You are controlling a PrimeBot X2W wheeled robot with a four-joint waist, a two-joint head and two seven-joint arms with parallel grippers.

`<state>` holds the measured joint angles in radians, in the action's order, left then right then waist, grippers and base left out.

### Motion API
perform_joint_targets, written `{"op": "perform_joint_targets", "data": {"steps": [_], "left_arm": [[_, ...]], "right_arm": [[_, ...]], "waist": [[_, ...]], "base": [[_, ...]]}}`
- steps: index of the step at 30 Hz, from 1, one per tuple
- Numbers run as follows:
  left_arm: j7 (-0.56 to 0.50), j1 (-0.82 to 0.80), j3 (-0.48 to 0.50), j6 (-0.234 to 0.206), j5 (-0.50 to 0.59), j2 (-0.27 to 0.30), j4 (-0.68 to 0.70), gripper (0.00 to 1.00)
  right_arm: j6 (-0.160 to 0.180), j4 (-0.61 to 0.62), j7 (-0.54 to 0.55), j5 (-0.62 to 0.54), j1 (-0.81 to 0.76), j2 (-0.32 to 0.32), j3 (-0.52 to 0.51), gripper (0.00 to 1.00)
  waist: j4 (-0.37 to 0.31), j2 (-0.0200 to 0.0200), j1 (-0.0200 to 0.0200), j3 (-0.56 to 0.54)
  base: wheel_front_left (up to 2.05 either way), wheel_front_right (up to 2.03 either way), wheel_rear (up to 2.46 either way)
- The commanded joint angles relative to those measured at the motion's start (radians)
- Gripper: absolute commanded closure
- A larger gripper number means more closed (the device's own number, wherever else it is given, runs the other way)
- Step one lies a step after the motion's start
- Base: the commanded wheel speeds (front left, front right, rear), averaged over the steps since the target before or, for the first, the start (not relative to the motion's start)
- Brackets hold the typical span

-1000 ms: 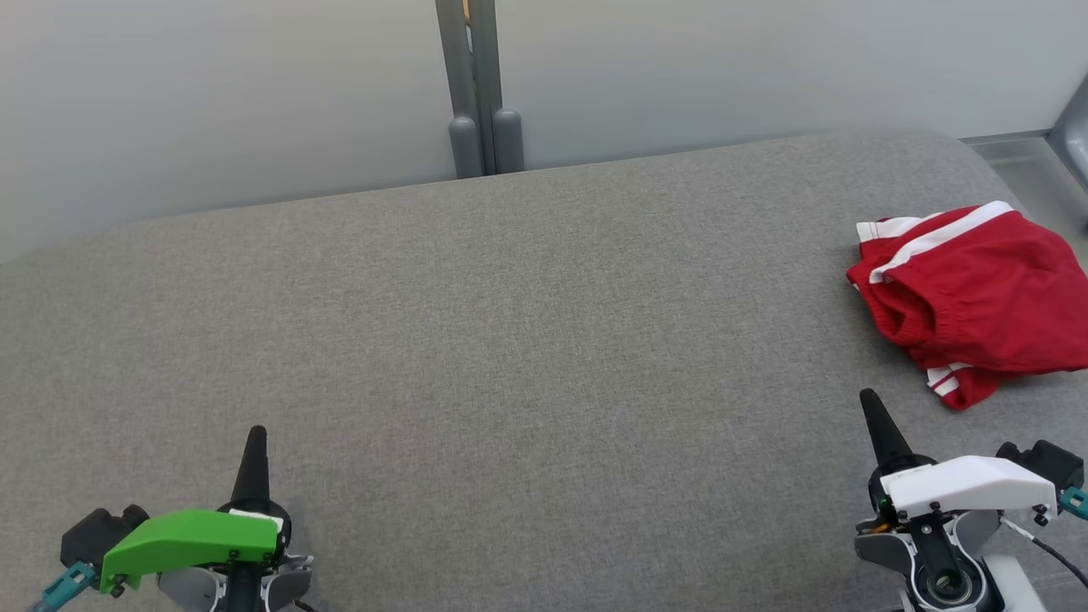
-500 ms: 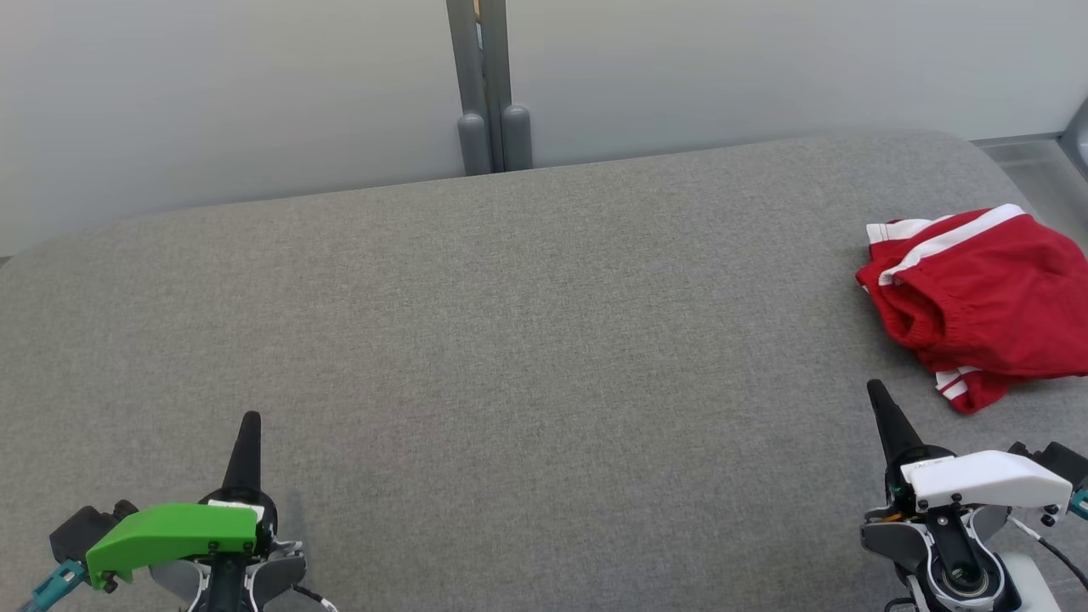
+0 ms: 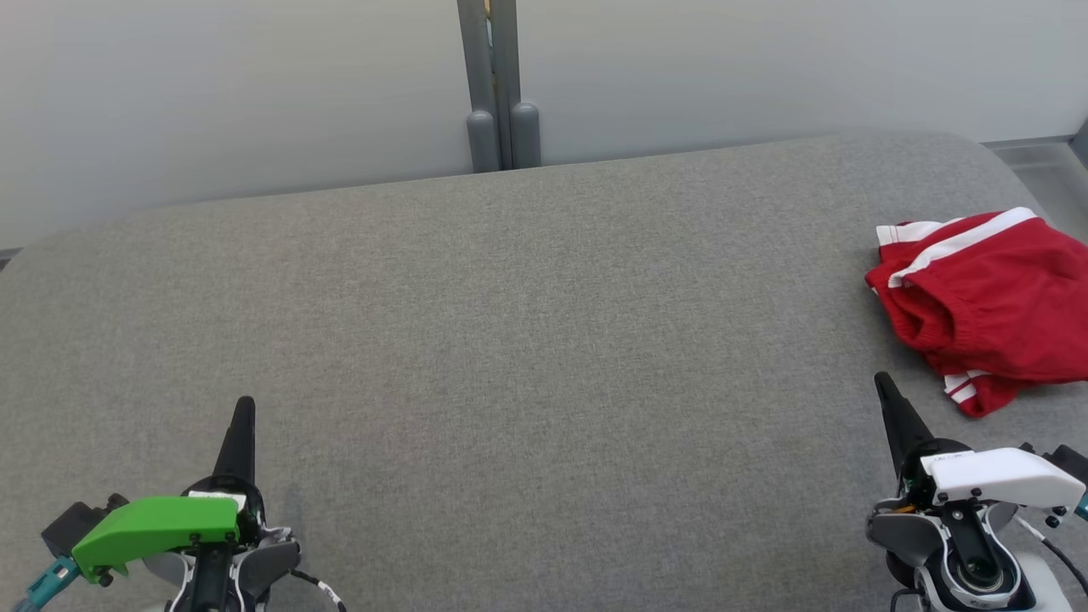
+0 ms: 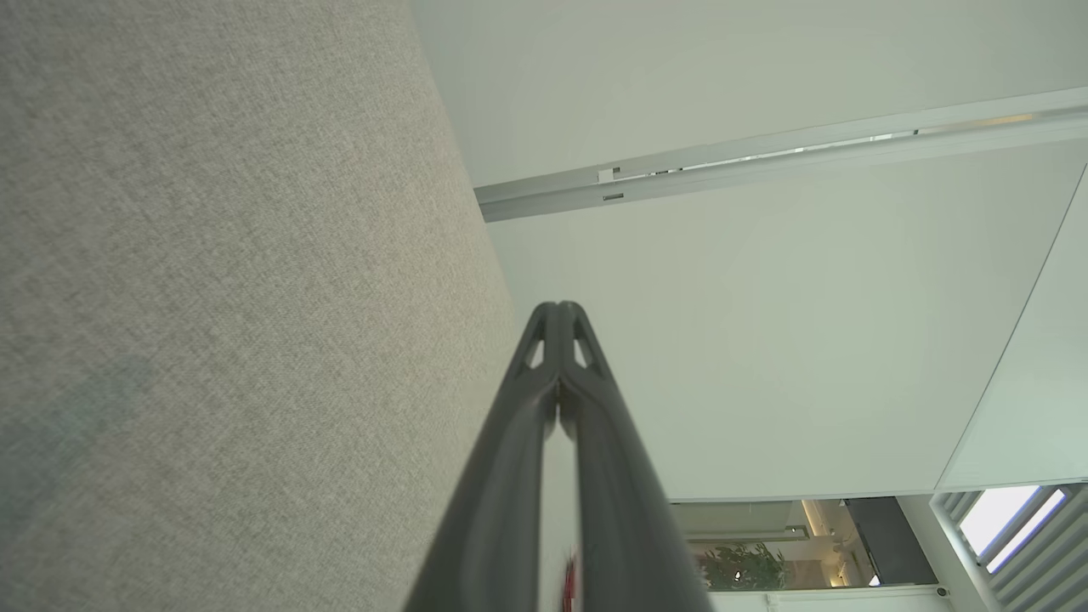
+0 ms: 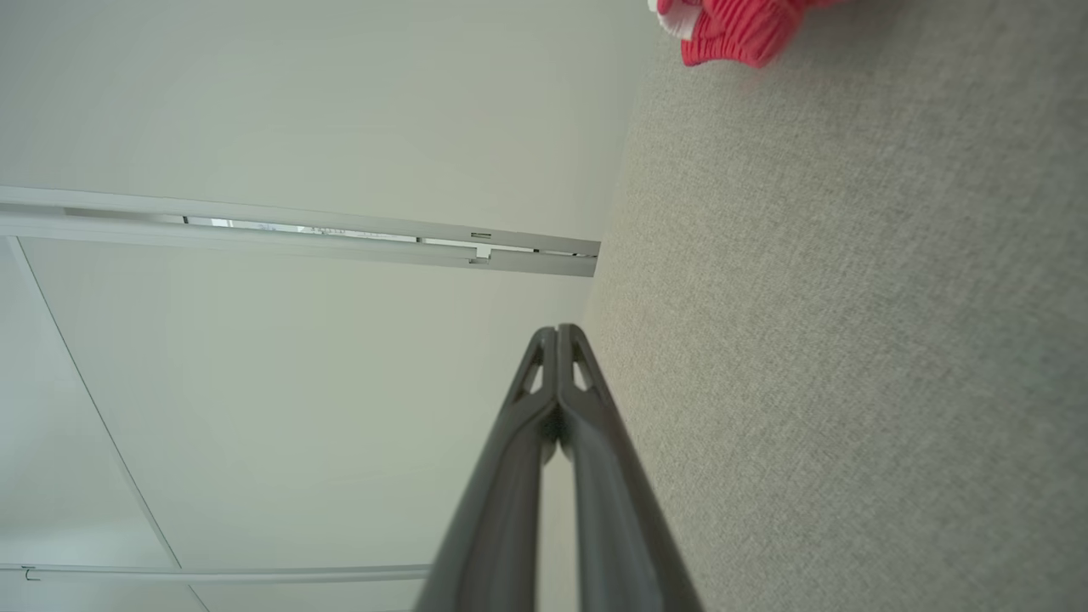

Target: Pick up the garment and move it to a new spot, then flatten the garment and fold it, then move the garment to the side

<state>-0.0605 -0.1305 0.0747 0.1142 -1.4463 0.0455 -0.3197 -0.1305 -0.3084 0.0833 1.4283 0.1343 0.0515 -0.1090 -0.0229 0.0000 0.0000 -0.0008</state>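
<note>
Red garment (image 3: 994, 306) loosely folded at counter (image 3: 510, 340) right edge: awaiting pickup or already set aside, unclear. Left hand (image 3: 241, 410), right hand (image 3: 882, 384) pinched shut, empty, resting near edge.

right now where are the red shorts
In the head view the red shorts lie loosely folded at the right edge of the grey padded surface, just beyond the shut right gripper and not touching it.

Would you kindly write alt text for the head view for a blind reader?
Red shorts with white stripes lie loosely folded near the right edge of a grey cushioned surface. The left gripper and right gripper sit shut at the bottom corners, holding nothing.
</note>
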Motion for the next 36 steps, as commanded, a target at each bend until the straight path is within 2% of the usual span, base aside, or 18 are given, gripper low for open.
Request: {"op": "perform_joint_targets", "data": {"steps": [1,22,36], "left_arm": [[-0.003,-0.02,0.007,0.004,-0.019,0.007,0.009,1.0],[-0.043,-0.03,0.024,0.02,-0.167,0.008,0.033,1.0],[-0.043,-0.029,0.025,0.02,-0.165,0.008,0.034,1.0]], "right_arm": [[0.0,0.01,0.004,0.019,0.014,0.002,-0.005,1.0],[0.0,0.032,0.048,0.176,0.013,-0.001,-0.032,1.0],[0.0,0.032,0.048,0.18,0.012,-0.001,-0.032,1.0]], "waist": [[0.001,0.0,0.0,0.0],[0.022,0.0,0.0,0.005],[0.023,0.0,0.0,0.005]], "base": [[0.0,0.0,0.0],[0.0,0.0,0.0],[0.0,0.0,0.0]]}}
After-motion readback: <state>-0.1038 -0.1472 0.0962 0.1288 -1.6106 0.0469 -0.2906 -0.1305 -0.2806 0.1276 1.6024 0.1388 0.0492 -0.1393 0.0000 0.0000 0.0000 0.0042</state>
